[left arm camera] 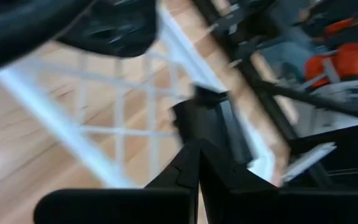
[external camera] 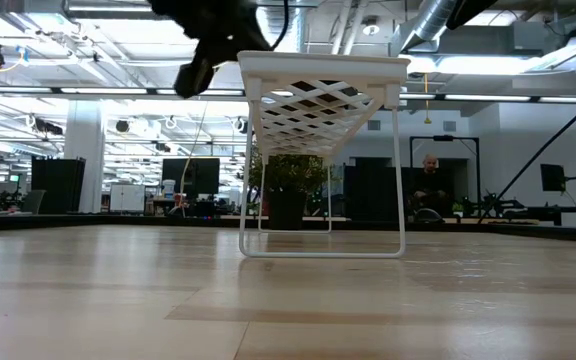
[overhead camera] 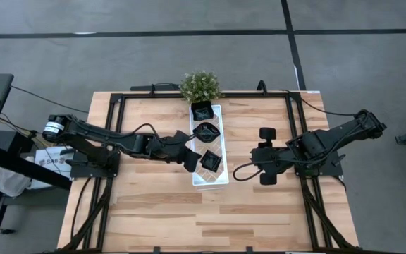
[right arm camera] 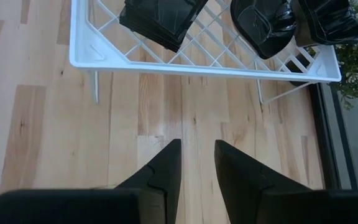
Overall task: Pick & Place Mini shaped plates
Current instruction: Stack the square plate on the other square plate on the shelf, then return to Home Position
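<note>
While hovering at the tray's point(overhead camera: 220, 180) near edge, left gripper point(overhead camera: 189, 161) shut on the square plate's edge; right gripper point(right arm camera: 196, 163) half open, empty, parked beside; other two plates point(overhead camera: 211, 161) resting on tray, likely placed.

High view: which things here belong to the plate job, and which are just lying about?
Job:
- three small glossy black plates
- long white lattice tray holding two of them
- left tool, shut, at the tray's edge
- right tool, waiting

Lying about:
- small green potted plant
- pale wooden table
</note>
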`<state>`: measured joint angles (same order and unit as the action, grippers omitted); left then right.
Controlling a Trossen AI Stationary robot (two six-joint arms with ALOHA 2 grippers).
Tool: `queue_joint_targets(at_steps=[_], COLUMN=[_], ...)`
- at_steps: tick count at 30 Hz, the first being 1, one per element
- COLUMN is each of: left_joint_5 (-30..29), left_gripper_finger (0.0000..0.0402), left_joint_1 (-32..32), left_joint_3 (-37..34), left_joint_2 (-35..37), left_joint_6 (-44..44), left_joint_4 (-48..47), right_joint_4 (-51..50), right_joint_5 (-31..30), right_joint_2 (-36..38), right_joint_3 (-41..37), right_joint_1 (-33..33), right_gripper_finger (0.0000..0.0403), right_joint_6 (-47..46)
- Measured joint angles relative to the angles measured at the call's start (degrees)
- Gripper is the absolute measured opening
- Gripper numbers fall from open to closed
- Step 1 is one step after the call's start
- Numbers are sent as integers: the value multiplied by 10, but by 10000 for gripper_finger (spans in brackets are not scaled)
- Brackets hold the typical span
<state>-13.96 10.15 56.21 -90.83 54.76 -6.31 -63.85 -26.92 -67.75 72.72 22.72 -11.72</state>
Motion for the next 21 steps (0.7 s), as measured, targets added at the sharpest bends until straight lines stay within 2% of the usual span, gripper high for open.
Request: queue_joint_targets(at_steps=[9,17,21], left_joint_5=[-8,51,55], left_gripper_finger=[4,4,4], left_joint_1=[0,0,0], left_joint_3=[0,0,0], left_joint_2=[0,0,0], left_joint_6=[3,29,29], left_joint_4=[-30,16,44], right_joint_4=[0,0,0], right_joint_5=[0,0,0], right_joint_2=[0,0,0], right_joint_3=[0,0,0], right_joint_1=[1,1,1], right_gripper_finger=[91,91,91], right_joint_6=[-3,-3,-3])
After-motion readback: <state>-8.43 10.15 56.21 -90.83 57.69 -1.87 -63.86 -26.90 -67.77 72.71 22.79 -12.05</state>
